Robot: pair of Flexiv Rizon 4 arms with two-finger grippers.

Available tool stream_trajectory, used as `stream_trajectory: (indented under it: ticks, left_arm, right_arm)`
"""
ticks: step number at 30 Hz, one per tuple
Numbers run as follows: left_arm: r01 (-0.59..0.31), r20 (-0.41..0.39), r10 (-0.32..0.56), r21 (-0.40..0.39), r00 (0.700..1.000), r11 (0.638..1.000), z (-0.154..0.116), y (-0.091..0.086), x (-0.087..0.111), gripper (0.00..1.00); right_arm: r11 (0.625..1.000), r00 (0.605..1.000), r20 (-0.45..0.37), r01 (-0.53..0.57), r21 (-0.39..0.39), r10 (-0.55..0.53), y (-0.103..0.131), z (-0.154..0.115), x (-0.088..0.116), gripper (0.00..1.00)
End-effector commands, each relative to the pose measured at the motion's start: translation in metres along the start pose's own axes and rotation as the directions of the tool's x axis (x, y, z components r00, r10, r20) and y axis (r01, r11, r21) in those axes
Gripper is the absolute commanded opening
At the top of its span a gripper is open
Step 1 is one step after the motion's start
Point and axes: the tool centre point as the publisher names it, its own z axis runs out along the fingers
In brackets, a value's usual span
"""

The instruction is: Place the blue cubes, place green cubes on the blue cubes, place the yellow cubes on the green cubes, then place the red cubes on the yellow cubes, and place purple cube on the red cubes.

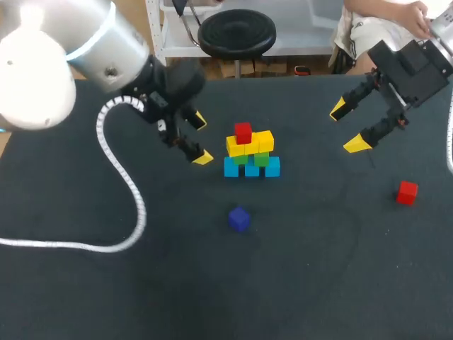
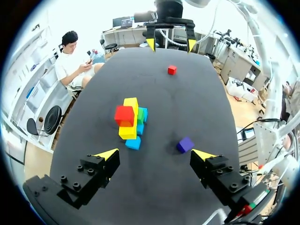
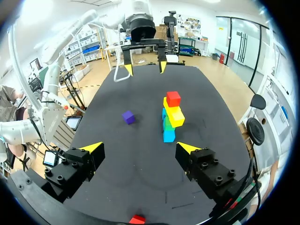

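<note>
Left end effector [image 1: 201, 139] hovers, fingers spread, just beside the cube stack [image 1: 251, 152]. Right end effector [image 1: 347, 127] hangs spread wide, well apart. Purple cube [image 1: 239, 218] and loose red cube [image 1: 406, 192] lie on the tabletop [image 1: 318, 283].

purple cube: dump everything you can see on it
The purple cube is a small, plain block, blue-violet and matte. It lies flat on the black table, turned slightly askew to the cube stack, on the robot's side of it and clear of it. Only the table touches it; it is not yet stacked. Both the left gripper and the right gripper are away from it, fingers open.
</note>
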Motion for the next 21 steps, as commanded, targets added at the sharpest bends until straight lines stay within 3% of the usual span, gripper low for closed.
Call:
stream_trajectory:
  ticks: [1, 16, 21]
  left_arm:
    - [0.001, -0.037, -0.001, 0.011, 0.999, 1.0, 0.0, 0.006, -0.006, 1.0]
    - [0.002, -0.033, -0.002, 0.002, 0.999, 1.0, -0.004, 0.01, -0.001, 1.0]
    - [-0.019, 0.05, 0.02, -0.016, 0.999, 1.0, -0.017, 0.023, 0.013, 1.0]
  right_arm:
    - [1.0, 1.0, 0.002, 0.001, 0.0, -0.001, 0.0, 0.0, 0.0, 1.0]
    - [1.0, 1.0, 0.002, 0.001, 0.0, -0.001, 0.0, 0.0, 0.0, 1.0]
    - [1.0, 1.0, 0.002, 0.001, 0.0, -0.001, 0.0, 0.0, 0.0, 1.0]
